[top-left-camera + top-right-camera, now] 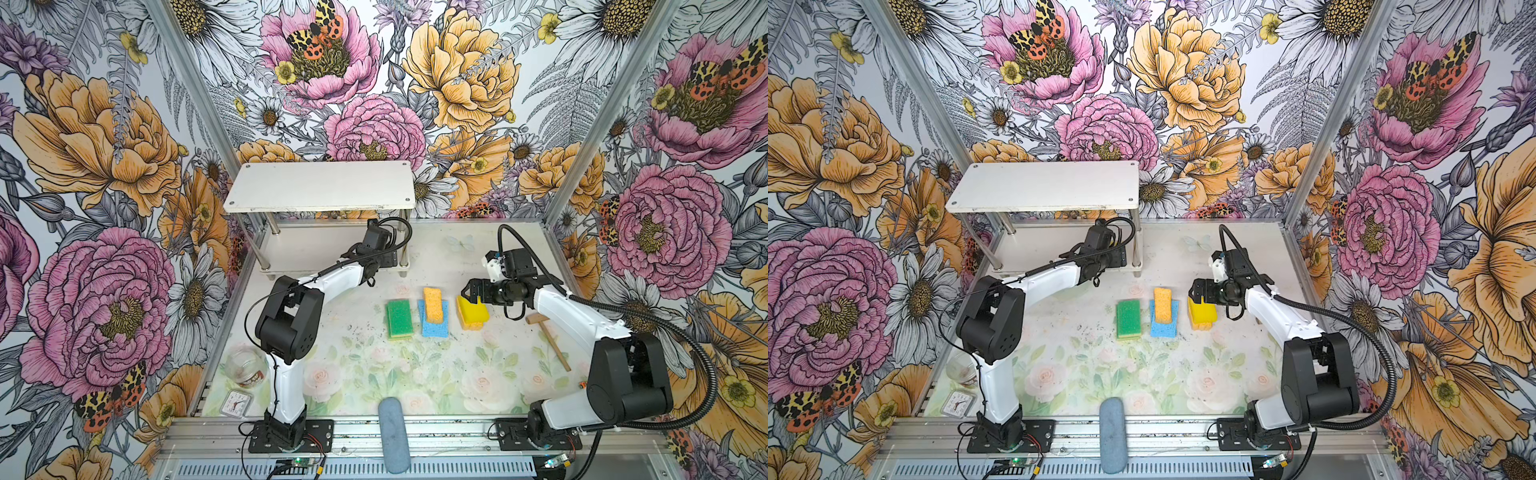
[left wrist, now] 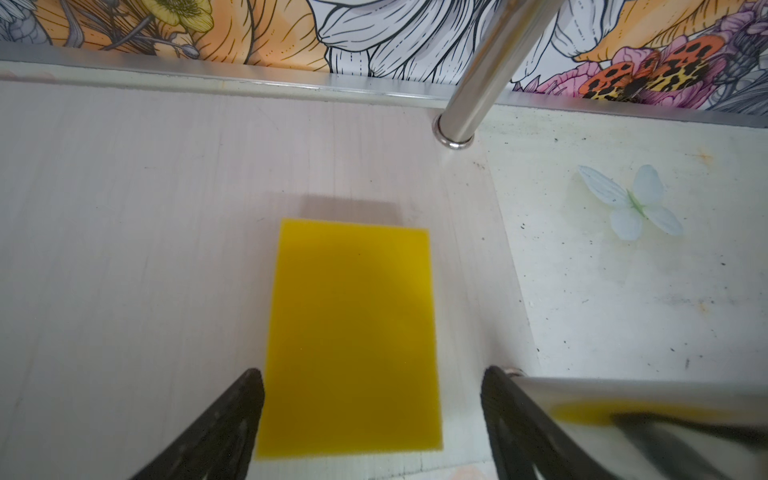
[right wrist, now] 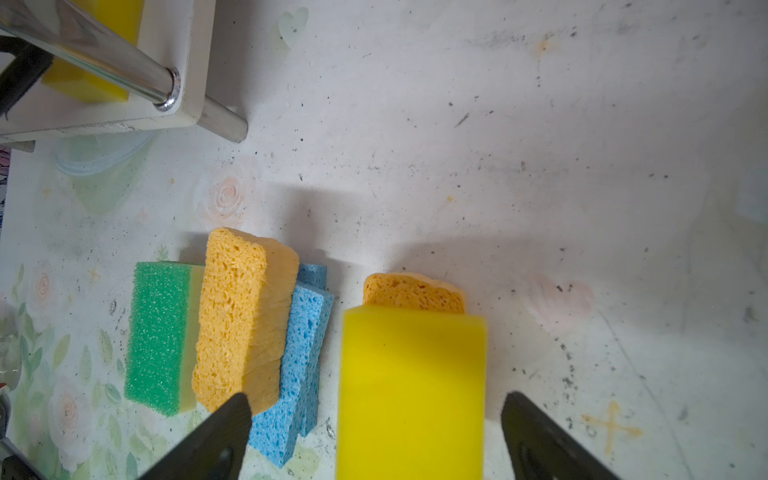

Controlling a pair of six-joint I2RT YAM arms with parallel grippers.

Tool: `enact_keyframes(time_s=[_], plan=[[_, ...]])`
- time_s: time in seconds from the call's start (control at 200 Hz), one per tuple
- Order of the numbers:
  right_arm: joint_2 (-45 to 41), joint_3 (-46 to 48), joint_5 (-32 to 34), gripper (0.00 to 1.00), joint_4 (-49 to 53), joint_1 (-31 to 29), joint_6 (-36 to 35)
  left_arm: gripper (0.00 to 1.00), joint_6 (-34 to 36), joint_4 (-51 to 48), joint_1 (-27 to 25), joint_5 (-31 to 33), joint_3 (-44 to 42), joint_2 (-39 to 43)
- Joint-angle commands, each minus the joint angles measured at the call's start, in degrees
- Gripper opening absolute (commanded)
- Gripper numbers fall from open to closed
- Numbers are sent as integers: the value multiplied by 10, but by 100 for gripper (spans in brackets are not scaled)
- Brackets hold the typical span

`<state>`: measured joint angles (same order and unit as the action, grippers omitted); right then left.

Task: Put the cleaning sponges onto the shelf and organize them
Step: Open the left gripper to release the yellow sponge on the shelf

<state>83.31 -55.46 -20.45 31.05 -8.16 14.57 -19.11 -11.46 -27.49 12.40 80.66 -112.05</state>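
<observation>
Mid-frame on the tabletop (image 1: 415, 365), the green sponge (image 1: 400, 318), orange sponge (image 1: 433, 305) and blue sponge (image 1: 435, 328) are left waiting. Beside them, the spread right claw (image 3: 376, 401) is held around the near yellow sponge (image 1: 476, 316), likely to pick it up. Higher in the frame, the far yellow sponge (image 2: 353, 332) is laid on the low board of the shelf (image 1: 320, 187), unpinched inside the spread left claw (image 2: 374, 374).

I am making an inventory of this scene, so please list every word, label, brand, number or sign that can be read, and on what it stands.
Nothing here can be read for certain.
The small clock: dial marks, too small to read.
The glass jar: a red and white patch, too blurred to read.
The sponges and the shelf: no print visible.
</observation>
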Motion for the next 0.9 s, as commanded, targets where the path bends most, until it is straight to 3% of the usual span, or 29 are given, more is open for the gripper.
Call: enact_keyframes(time_s=[0.0, 0.896], plan=[[-18, 6, -2, 96, -2, 5, 4, 84, -7, 14, 6, -21, -2, 2], [-18, 8, 13, 97, 3, 10, 27, 87, -9, 7, -2, -8, -36, 55]])
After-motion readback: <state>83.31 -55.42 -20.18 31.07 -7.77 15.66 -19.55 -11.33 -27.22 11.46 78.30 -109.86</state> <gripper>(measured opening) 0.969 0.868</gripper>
